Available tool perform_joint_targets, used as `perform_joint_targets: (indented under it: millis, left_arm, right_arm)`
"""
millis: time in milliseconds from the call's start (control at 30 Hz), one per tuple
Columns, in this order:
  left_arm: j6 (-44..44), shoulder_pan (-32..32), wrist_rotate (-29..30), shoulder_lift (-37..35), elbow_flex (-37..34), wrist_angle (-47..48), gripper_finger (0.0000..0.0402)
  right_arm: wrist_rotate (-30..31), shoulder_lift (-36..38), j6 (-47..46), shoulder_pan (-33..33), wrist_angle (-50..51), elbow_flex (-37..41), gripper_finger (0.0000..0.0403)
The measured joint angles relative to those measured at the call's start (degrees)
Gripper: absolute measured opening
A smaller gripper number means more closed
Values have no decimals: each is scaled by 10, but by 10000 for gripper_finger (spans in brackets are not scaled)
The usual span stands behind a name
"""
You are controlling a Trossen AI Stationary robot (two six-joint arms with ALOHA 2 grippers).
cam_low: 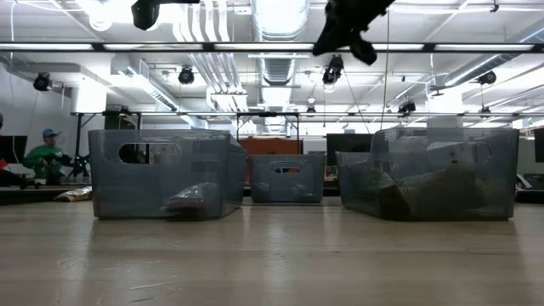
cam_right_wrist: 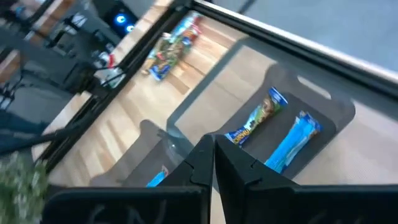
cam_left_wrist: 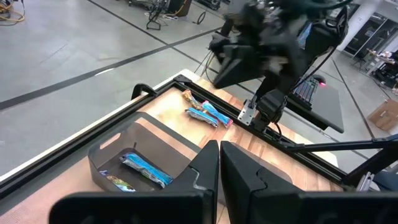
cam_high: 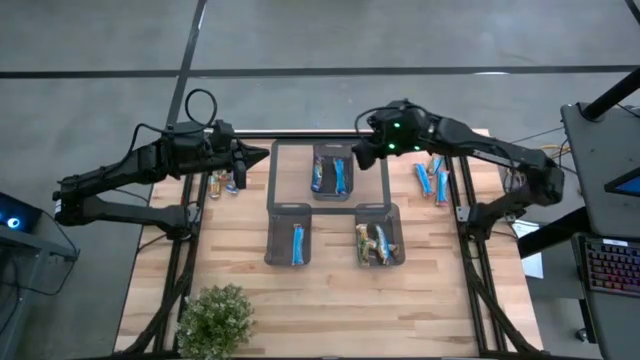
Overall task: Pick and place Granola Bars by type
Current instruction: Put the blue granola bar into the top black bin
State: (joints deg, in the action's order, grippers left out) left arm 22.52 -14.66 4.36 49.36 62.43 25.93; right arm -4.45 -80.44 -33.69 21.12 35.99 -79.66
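Both grippers, the left gripper (cam_high: 262, 155) and the right gripper (cam_high: 362, 158), hover closed and empty above the table (cam_high: 330, 300); granola bars (cam_high: 331, 176) lie in 3 bins (cam_high: 333, 172) and in loose piles at both sides.

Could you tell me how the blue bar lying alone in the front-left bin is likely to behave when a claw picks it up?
The blue bar is slim and small beside its bin, so probably light. Its wrapper looks glossy, so it may slip between the fingers. It lies flat and looks flat-sided, so rolling seems unlikely; pushed, it would probably slide.
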Motion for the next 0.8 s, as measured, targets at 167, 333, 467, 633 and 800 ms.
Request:
perform_joint_targets:
  millis: [167, 333, 467, 633, 800]
  left_arm:
    - [0, 0, 0, 0, 0, 0, 0]
    - [0, 0, 0, 0, 0, 0, 0]
    - [0, 0, 0, 0, 0, 0, 0]
    - [-4, 0, 0, 0, 0, 0, 0]
    - [-4, 0, 0, 0, 0, 0, 0]
  right_arm:
    - [-2, 46, 14, -20, 54, 0, 8]
    - [-2, 79, -3, -33, 112, 1, 8]
    - [-2, 97, -16, -43, 134, 1, 8]
    - [-1, 111, 10, -61, 133, 1, 8]
    - [1, 112, 13, -70, 133, 2, 8]
